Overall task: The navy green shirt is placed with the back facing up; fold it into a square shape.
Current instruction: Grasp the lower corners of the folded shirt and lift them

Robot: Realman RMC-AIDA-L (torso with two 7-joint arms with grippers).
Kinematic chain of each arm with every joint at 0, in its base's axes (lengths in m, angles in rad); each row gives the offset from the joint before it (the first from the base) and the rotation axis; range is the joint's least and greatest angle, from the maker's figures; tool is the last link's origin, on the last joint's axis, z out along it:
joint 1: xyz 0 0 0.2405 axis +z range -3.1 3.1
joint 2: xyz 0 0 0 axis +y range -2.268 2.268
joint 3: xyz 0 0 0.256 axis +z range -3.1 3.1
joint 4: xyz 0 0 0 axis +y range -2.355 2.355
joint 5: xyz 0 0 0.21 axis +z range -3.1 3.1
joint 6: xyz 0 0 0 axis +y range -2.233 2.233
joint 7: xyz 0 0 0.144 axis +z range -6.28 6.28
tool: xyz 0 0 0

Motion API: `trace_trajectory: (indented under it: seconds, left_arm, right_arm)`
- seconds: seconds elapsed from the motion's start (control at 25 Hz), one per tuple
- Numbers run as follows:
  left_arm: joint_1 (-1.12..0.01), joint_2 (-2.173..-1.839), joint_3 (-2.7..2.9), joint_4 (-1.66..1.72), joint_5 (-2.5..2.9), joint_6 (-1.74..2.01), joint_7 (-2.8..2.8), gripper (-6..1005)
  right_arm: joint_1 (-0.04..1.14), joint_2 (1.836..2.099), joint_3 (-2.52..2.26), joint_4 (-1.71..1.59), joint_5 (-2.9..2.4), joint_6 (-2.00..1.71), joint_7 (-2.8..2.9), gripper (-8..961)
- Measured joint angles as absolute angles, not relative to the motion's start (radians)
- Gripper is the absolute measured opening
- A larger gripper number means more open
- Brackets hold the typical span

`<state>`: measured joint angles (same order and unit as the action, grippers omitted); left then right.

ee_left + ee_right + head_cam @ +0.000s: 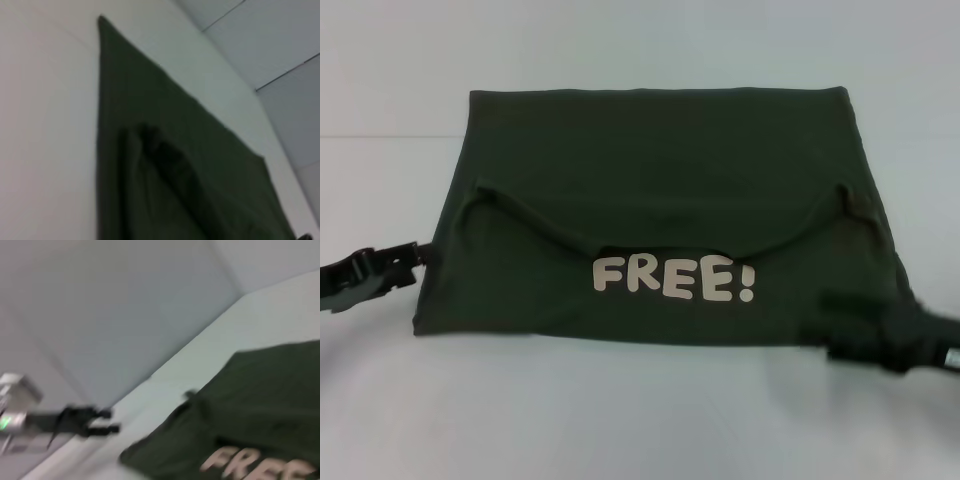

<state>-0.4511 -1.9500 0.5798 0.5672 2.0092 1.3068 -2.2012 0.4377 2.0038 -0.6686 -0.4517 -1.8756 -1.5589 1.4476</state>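
Shirt [660,210] | folded on bench [620,410], long axis left-right, "FREE!" flap nearest robot | left hand [420,255] hovering by left edge, grip unclear | right hand [835,325] at near right corner, grip unclear | both equally near.

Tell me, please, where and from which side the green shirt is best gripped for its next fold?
Probably the two near corners of the navy green shirt, below the FREE! lettering. The left claw would come in from the left edge and the right claw from the right, since each already sits beside its side. The near edge lies flat and straight, so both corners could lift together toward the far edge.
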Motion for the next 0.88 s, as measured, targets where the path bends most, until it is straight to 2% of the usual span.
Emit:
trace_trajectory:
  seconds: [0.08, 0.12, 0.16, 0.4, 0.64, 0.88]
  left_arm:
    - [-0.454, -1.94, 0.58, 0.586, 2.054, 1.317, -2.212, 673]
    - [-0.456, -1.938, 0.58, 0.59, 2.064, 1.318, -2.205, 672]
    - [-0.458, -1.935, 0.58, 0.599, 2.08, 1.32, -2.191, 672]
    - [-0.477, -1.934, 0.586, 0.613, 2.099, 1.305, -2.088, 673]
    - [-0.484, -1.953, 0.591, 0.591, 2.1, 1.251, -2.059, 673]
    - [-0.485, -1.956, 0.592, 0.555, 2.1, 1.234, -2.055, 672]
  right_arm:
    - [0.438, 2.017, -0.69, -0.452, -1.919, -1.594, 1.39, 929]
    - [0.442, 2.035, -0.696, -0.452, -1.963, -1.604, 1.354, 927]
    - [0.445, 2.042, -0.697, -0.452, -1.981, -1.603, 1.348, 925]
    - [0.458, 2.064, -0.698, -0.452, -2.03, -1.573, 1.337, 914]
    - [0.459, 2.069, -0.696, -0.452, -2.033, -1.567, 1.335, 915]
    - [0.462, 2.069, -0.692, -0.453, -2.034, -1.56, 1.342, 914]
